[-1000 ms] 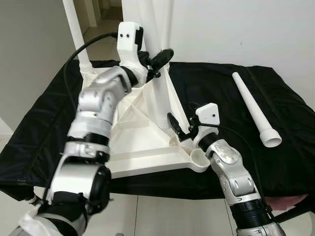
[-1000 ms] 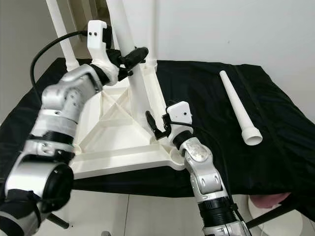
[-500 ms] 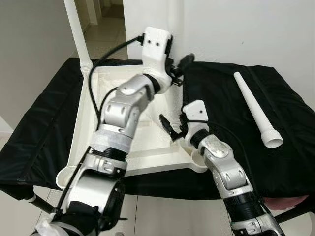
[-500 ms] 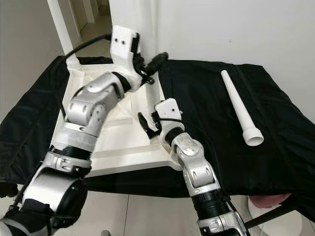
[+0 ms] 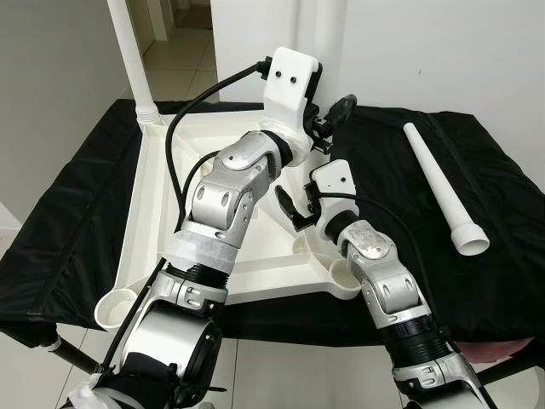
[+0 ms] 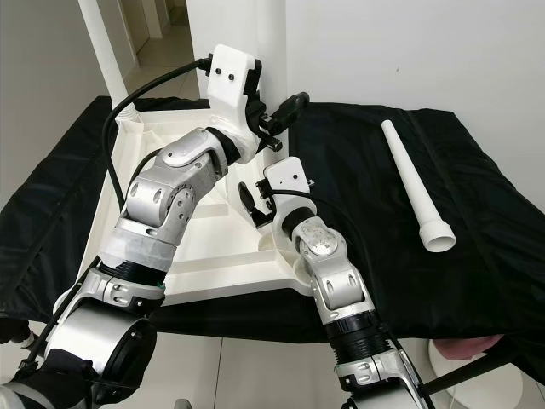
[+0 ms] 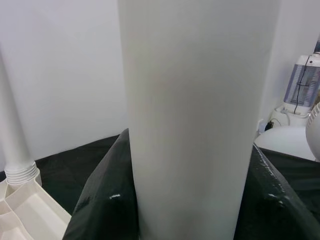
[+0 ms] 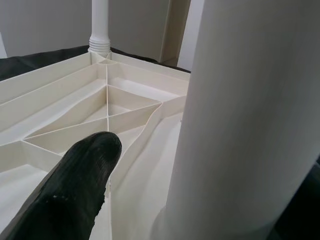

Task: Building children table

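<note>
Fingers: our left gripper [image 5: 330, 119] looks clenched around the upright leg [image 7: 190, 115] at 12 o'clock of the upturned tabletop [image 5: 157, 204], with one black finger [image 5: 339, 106] showing past the leg. Right gripper [image 5: 294, 209] sits near the leg's base; one finger [image 8: 70, 195] is just beside the leg, and we cannot tell if it grips. Another fitted leg [image 5: 128, 55] stands at the 10 o'clock corner. A loose leg [image 5: 441, 187] lies on the black cloth [image 5: 400, 221] at 3 o'clock, well apart. An empty socket [image 5: 345, 274] sits at 5 o'clock. Our call: keep the leg plumb, press straight down, and brace the base so the socket seats evenly without tipping the top.
</note>
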